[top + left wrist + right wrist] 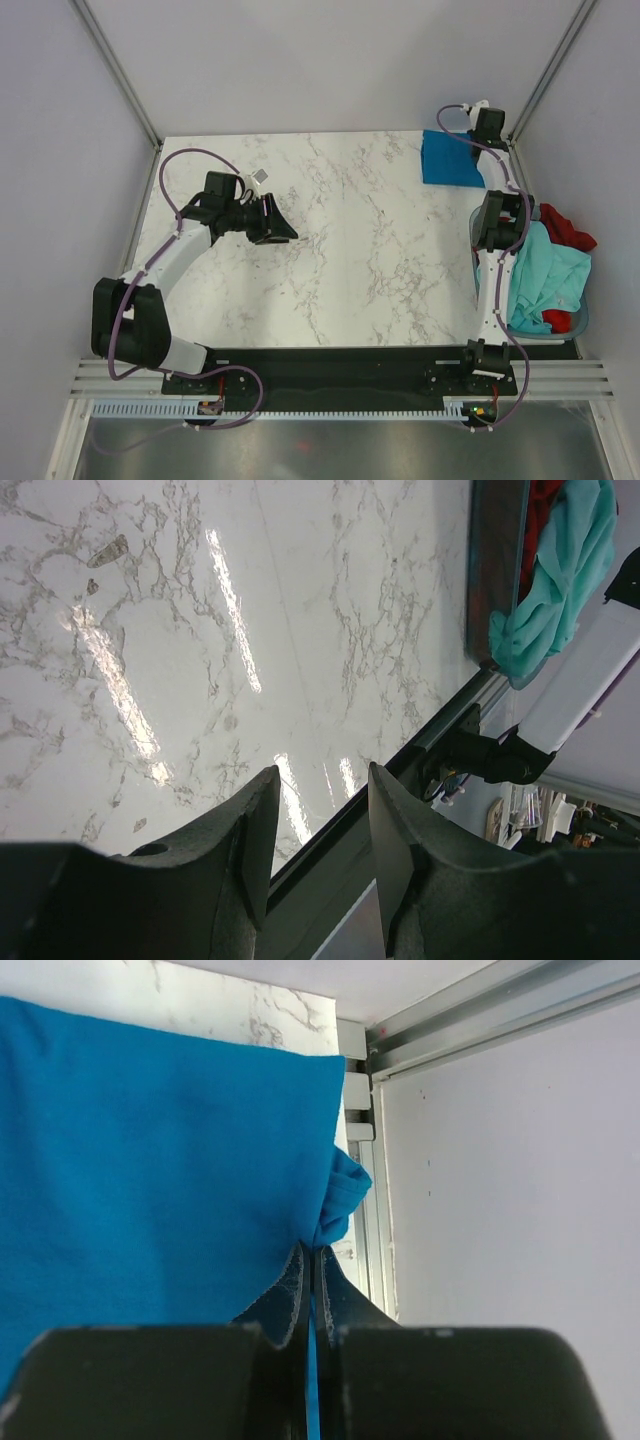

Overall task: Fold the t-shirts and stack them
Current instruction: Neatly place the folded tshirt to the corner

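A vivid blue t-shirt (452,158) lies folded at the table's far right corner. My right gripper (484,128) is at its right edge, shut on a pinch of the blue fabric (170,1160); its fingertips (298,1265) are closed on the cloth. A pale mint-teal t-shirt (545,275) and a red t-shirt (566,228) lie crumpled in the basket (575,327) at the right; both also show in the left wrist view (560,570). My left gripper (278,227) is open and empty over the table's left half, its jaws apart (318,825).
The grey-blue plastic basket (492,570) stands at the table's right edge beside the right arm. A metal frame post runs behind the blue shirt (470,1020). A small white clip sits on the left wrist.
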`<control>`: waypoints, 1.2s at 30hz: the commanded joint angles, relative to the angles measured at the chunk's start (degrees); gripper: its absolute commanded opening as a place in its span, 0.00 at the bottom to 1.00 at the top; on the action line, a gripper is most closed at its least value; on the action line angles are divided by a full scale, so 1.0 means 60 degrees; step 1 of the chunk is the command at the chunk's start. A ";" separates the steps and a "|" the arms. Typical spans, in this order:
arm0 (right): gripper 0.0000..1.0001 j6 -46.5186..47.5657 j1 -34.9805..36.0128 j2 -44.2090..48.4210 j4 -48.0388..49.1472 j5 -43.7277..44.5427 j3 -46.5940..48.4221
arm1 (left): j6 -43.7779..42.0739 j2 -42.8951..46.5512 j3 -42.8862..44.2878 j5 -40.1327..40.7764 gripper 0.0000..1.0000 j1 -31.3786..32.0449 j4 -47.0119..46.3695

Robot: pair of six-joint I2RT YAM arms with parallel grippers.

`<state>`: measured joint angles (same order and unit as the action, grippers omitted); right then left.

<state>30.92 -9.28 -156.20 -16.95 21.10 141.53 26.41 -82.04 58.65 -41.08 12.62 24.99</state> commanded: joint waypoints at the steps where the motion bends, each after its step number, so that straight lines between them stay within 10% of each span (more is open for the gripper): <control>1: 0.00 0.0267 -0.0167 -0.0114 0.0554 0.0087 0.0434 | -0.0096 -0.0125 0.0039 -0.0243 0.48 0.0020 -0.0064; 7: 0.12 0.0121 -0.0226 -0.0290 0.1140 -0.0235 0.0755 | -0.0140 -0.0023 0.0024 -0.0097 0.48 0.0020 -0.0050; 16: 0.70 -0.1092 -0.0036 0.1495 0.1961 0.0306 -0.0923 | -0.0169 0.0225 -0.0005 -0.0024 0.49 0.0020 -0.0049; 30: 0.59 -0.6117 0.1018 0.4486 -0.0103 -0.2577 -0.3580 | -0.0476 0.1002 0.0054 0.0284 0.50 0.0006 -0.0108; 36: 0.31 -0.6413 0.1824 0.4398 -0.0251 -0.3429 -0.4209 | -0.0491 0.1193 0.0010 0.0372 0.50 0.0005 -0.0166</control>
<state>-4.12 -0.21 -129.58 -15.51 5.54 117.78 26.02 -77.06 58.65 -39.22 12.62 25.06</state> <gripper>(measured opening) 0.331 0.493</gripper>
